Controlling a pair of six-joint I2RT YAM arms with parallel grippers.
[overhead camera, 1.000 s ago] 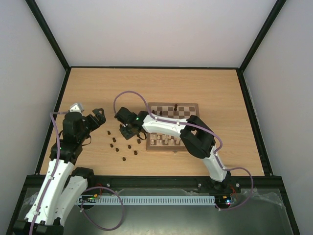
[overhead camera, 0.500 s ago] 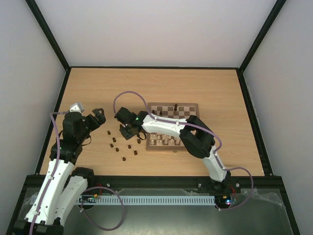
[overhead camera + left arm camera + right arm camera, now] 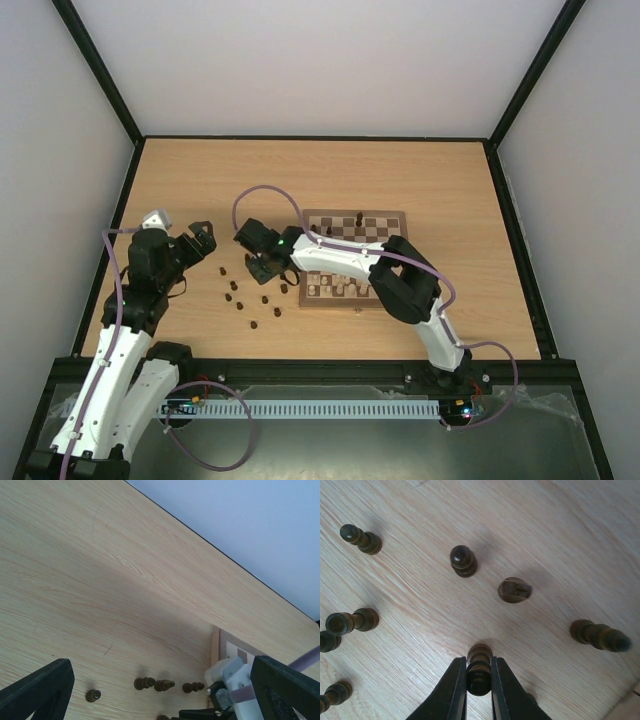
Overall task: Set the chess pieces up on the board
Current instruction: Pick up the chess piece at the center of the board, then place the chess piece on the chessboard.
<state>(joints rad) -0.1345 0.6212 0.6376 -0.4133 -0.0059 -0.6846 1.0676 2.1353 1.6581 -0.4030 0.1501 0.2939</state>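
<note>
Beside the left edge of the board (image 3: pixel 385 226), gripping one dark piece (image 3: pixel 480 654) between fingers (image 3: pixel 454 690) of the right gripper (image 3: pixel 479 669), seemingly touching the table (image 3: pixel 560 540), among scattered chess pieces (image 3: pixel 463 560); holding the left gripper (image 3: pixel 203 238) spread open.

board (image 3: pixel 387 226) partly under arm (image 3: pixel 345 262), pieces (image 3: pixel 253 325) perhaps unidentifiable

White left arm (image 3: pixel 100 380) and white right arm (image 3: pixel 330 258), black at the joints. Thin purple cables (image 3: pixel 265 187) looping along both. Black fingers (image 3: pixel 452 690), smooth and pointy.
</note>
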